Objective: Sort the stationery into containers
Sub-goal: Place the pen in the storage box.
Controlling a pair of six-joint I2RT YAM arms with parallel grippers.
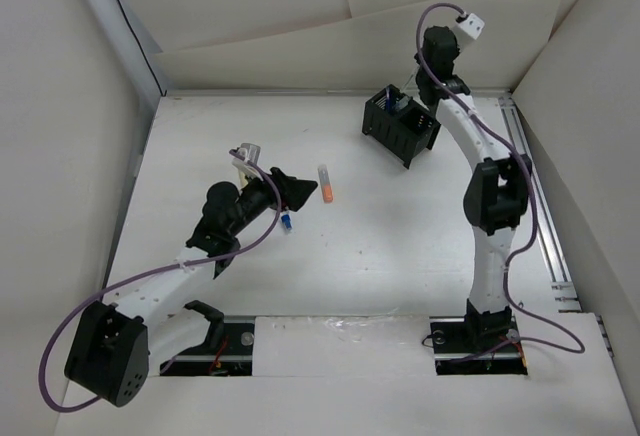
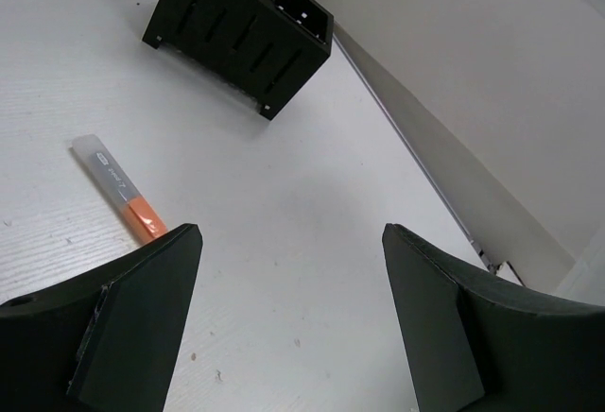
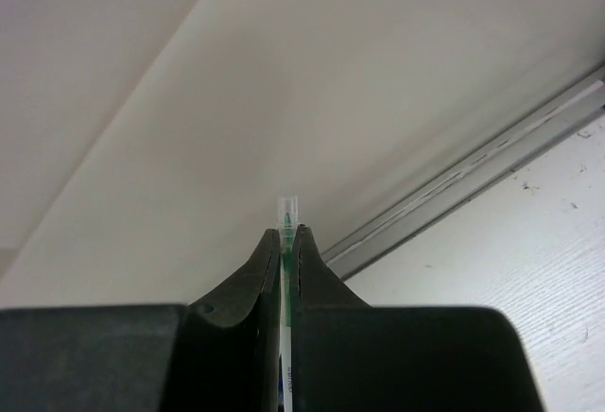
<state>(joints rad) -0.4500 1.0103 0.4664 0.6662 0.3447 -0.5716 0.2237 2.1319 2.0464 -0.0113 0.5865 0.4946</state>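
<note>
Tabletop (image 1: 400,256), white and scuffed, is the biggest surface in view, and both claws work over it. Next in size is the black organiser (image 1: 400,121), a slotted box with several compartments. In the left wrist view the organiser (image 2: 241,29) sits ahead of the left gripper (image 2: 291,234) and off to its left side, well apart from it. Blue and white items show in one of its far compartments. In the overhead view the right arm's wrist hangs near the organiser's far right corner, though the fingers themselves are hard to make out there. The left gripper (image 1: 297,190) stands wide, with nothing but bare table between its two fingers (image 2: 142,317). The right gripper (image 3: 284,235) is pinched narrow on a thin pen (image 3: 285,212), clear with green inside. The pen runs along the gap between the fingers, and its end pokes out just past the tips, with wall and a metal rail behind. A grey marker with an orange end (image 2: 118,185) lies flat on the table just ahead of the left gripper's left finger, orange end nearest that finger. Smallest is a stubby blue-and-white marker (image 1: 286,222), which lies on the table below the left claw, close beside the wrist.
</note>
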